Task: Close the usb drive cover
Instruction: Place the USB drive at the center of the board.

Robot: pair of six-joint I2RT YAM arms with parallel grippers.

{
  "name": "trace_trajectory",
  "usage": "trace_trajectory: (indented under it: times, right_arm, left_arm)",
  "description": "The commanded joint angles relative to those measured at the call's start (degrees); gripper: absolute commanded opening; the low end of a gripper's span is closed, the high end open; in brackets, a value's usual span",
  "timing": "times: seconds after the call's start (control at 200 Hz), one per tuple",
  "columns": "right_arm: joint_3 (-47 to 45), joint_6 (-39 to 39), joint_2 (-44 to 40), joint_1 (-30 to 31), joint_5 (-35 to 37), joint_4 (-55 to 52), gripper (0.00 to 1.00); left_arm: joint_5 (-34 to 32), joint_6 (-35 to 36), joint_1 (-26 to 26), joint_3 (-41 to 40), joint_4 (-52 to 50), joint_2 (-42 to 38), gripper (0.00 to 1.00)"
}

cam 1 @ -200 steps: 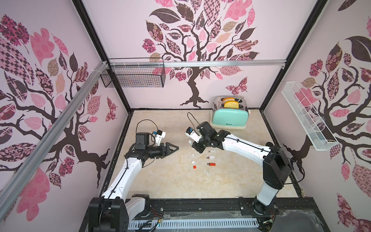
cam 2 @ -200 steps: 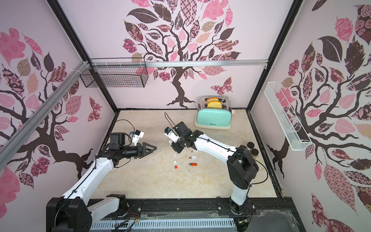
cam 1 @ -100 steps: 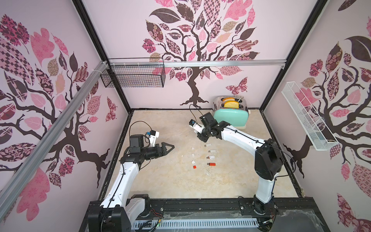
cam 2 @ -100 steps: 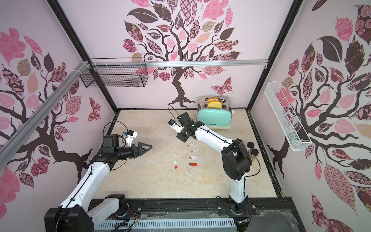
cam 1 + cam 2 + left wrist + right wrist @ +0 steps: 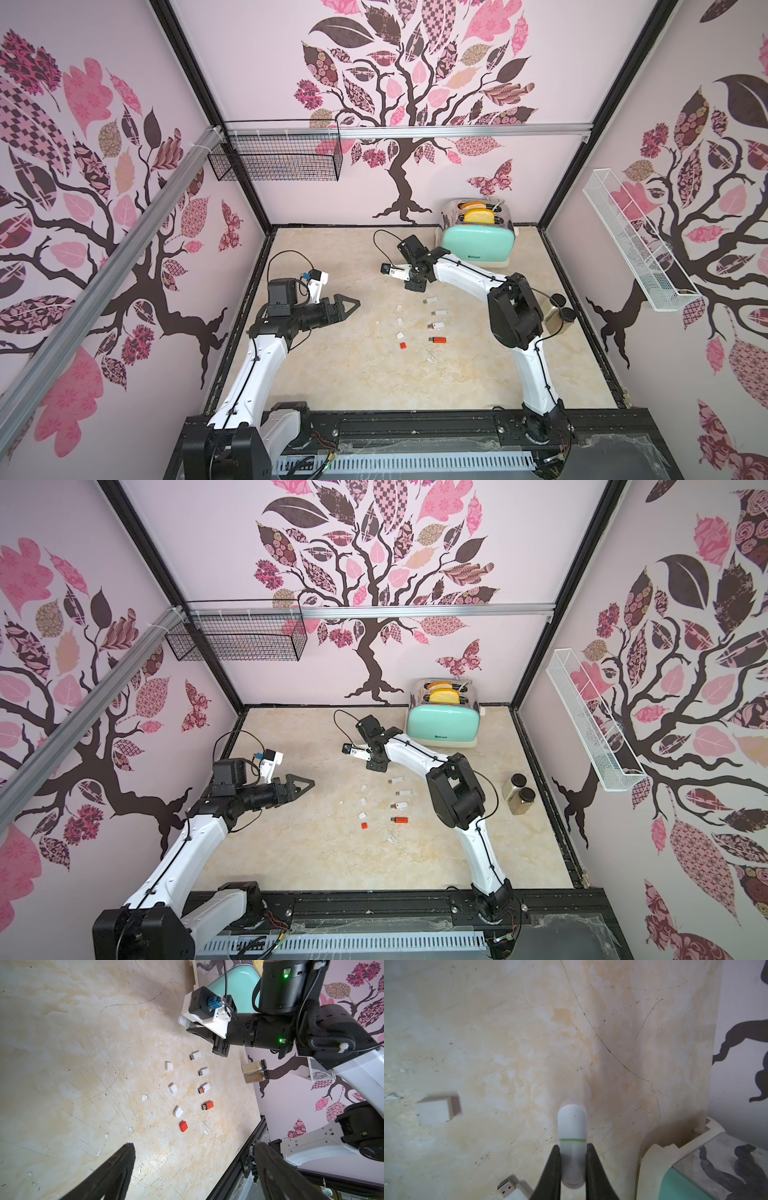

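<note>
My right gripper (image 5: 572, 1148) is shut on a white usb drive (image 5: 572, 1126) whose cover, past a thin green line, sits closed on it. In both top views this gripper (image 5: 400, 277) (image 5: 360, 756) hovers in front of the toaster, its tips mostly hidden under the wrist camera. Left of the parts, my left gripper (image 5: 349, 305) (image 5: 303, 785) (image 5: 193, 1153) stands wide open and empty. Several uncapped drives (image 5: 436, 325) (image 5: 204, 1071) lie in a column, and loose caps (image 5: 400, 334) (image 5: 173, 1088) in a column beside them. The nearest pair is red (image 5: 207, 1105) (image 5: 183, 1126).
A mint toaster (image 5: 478, 247) (image 5: 675, 1169) with bread stands at the back, close to my right gripper. Two spice jars (image 5: 517, 798) sit by the right wall. A black wire basket (image 5: 274, 160) and a white rack (image 5: 631, 245) hang on the walls.
My left gripper's jaws have opened wide and that arm has barely moved. The right arm has pulled away from it toward the toaster, still holding the drive.
</note>
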Motion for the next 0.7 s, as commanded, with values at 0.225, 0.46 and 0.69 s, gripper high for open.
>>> trace_trajectory:
  times: [0.225, 0.46, 0.69]
  right_arm:
    - [-1.38, -6.03, 1.59, -1.76, -4.28, -0.76, 0.0]
    - [-1.42, -4.67, 3.6, -1.86, -4.08, -0.47, 0.0]
    - [-2.38, -2.99, 5.09, -1.97, -4.64, -1.17, 0.08]
  left_arm:
    - [-0.54, 1.93, 0.21, 0.73, -0.81, -1.49, 0.94]
    - [-0.86, 2.13, 0.29, 0.74, -1.02, -1.73, 0.94]
    - [-0.82, 2.16, 0.37, 0.47, -0.91, -1.95, 0.94]
